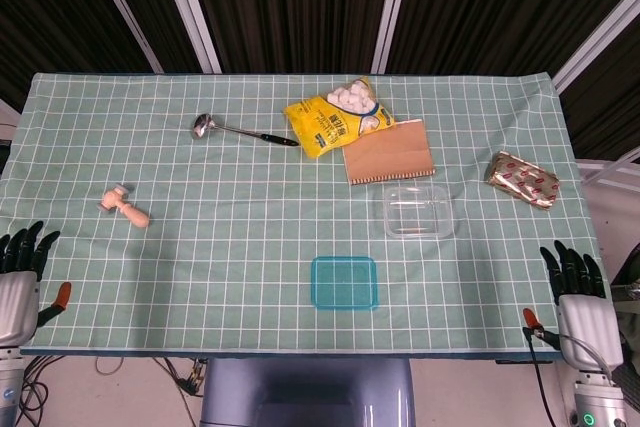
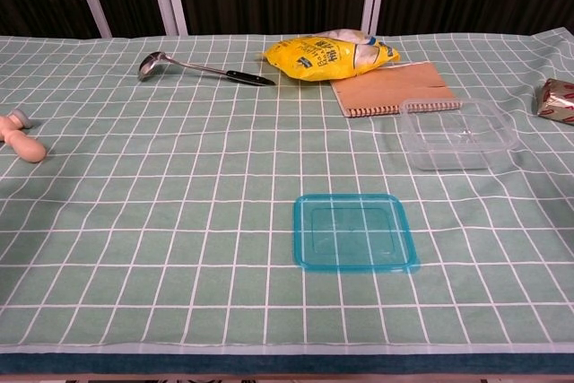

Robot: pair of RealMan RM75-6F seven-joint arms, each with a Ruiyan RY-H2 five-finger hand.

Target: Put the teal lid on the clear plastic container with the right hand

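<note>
Clearly the teal lid lies flat, well left of the right hand, whose fingers are spread and empty, container beyond

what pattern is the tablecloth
Pale green with a grid of thin white lines; the tablecloth shows it best in the chest view.

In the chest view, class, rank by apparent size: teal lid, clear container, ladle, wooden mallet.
1. teal lid
2. clear container; the lid lies nearer the camera, so true order is unsure
3. ladle
4. wooden mallet, partly cropped
</note>
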